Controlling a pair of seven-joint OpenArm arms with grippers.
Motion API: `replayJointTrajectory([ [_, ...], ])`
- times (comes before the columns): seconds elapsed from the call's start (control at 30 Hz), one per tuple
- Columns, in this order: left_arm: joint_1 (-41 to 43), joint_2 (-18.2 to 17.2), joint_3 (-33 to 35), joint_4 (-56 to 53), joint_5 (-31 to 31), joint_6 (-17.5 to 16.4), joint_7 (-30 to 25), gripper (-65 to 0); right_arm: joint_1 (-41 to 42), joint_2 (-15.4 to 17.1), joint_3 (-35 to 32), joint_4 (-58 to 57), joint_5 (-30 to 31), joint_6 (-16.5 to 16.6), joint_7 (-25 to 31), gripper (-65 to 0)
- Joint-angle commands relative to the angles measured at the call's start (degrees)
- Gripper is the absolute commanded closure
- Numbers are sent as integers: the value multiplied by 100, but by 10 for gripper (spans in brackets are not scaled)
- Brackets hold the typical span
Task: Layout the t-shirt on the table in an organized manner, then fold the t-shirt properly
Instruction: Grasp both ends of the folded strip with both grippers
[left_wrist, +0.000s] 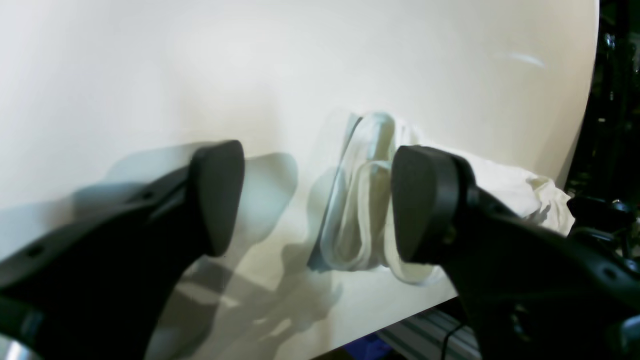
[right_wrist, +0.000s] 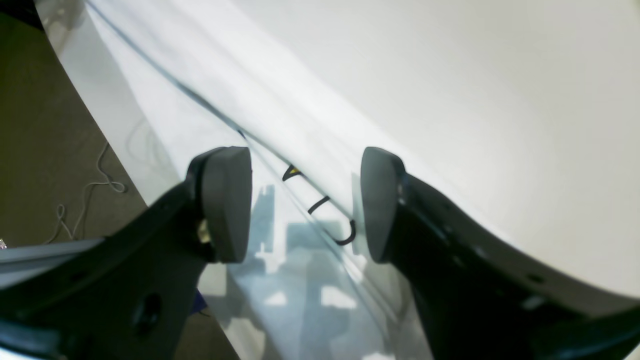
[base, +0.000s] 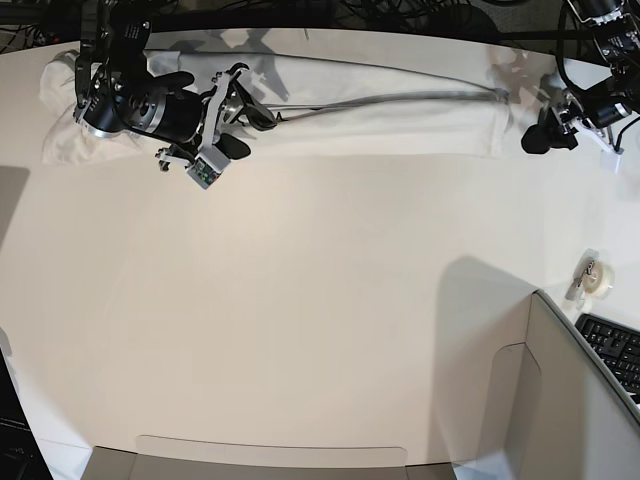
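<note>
The t-shirt (base: 380, 115) lies along the far side of the table (base: 300, 330), gathered into a long, narrow band that runs nearly the whole width between the two arms, with one bunched end sticking out past the arm on the base view's left. It is white, and only a few dark strokes and a speck of yellow from its print show in the folds. The right gripper (right_wrist: 305, 200) hangs over the band near that bunched end, its two pads spread apart with nothing between them; from its own camera the cloth's long creases run diagonally through the gap below, the bits of print right there, and I cannot tell whether the pads touch the fabric. At the other end, the left gripper (left_wrist: 317, 200) also stands wide open and holds nothing. Its camera shows the folded end of the shirt, layered hems stacked in loops, lying on the table past the gap and partly behind one pad, close to the curved edge of the tabletop. Nearer to me, well away from the shirt, a roll of tape (base: 592, 274) sits by a grey partition (base: 520, 400), and a keyboard (base: 612, 350) pokes in at the side.
</note>
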Motion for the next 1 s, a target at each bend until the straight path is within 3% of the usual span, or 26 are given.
replayJointTrajectory([
  [0.0, 16, -126, -48, 64, -131, -11, -36, -453, 25, 39, 35, 81, 124, -7, 117, -343],
  [0.23, 25, -117, -30, 64, -140, -29, -36, -455, 16, 39, 35, 81, 124, -7, 117, -343],
  [0.47, 34, -47, 620, 108, -140, -37, -36, -472, -19, 39, 35, 81, 124, -7, 117, -343],
  [0.83, 16, -38, 787, 249, -149, -37, -36, -486, -142, 39, 369, 46, 124, -7, 117, -343],
  [0.97, 43, -47, 1201, 249, -149, -37, -36, -485, -151, 48, 404, 46, 124, -7, 100, -343],
])
